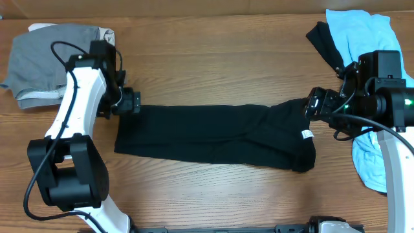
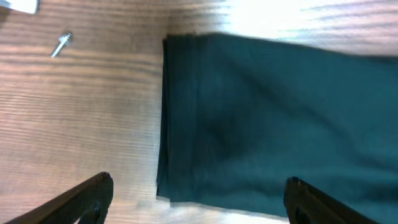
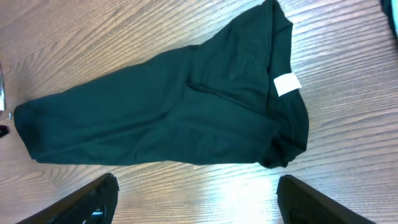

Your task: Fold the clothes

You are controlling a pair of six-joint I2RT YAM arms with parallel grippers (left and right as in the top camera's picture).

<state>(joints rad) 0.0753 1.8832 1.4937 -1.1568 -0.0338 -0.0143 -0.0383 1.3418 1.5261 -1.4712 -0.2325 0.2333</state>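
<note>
The black T-shirt (image 1: 213,136) lies folded into a long strip across the middle of the table, its white label (image 1: 307,134) near the right end. My left gripper (image 1: 134,102) hovers open at the strip's left end. In the left wrist view the shirt's (image 2: 267,118) straight left edge runs between the wide-apart fingers (image 2: 93,194). My right gripper (image 1: 312,103) stands open at the bunched right end. In the right wrist view the shirt (image 3: 174,112) and label (image 3: 287,83) lie ahead of the gripper (image 3: 199,200), with bare wood between its fingers.
A grey garment (image 1: 35,61) is heaped at the back left corner. Light-blue clothes (image 1: 362,32) lie at the back right and under the right arm (image 1: 372,165), beside a dark piece (image 1: 323,40). A small screw (image 2: 62,43) lies on the wood left of the shirt.
</note>
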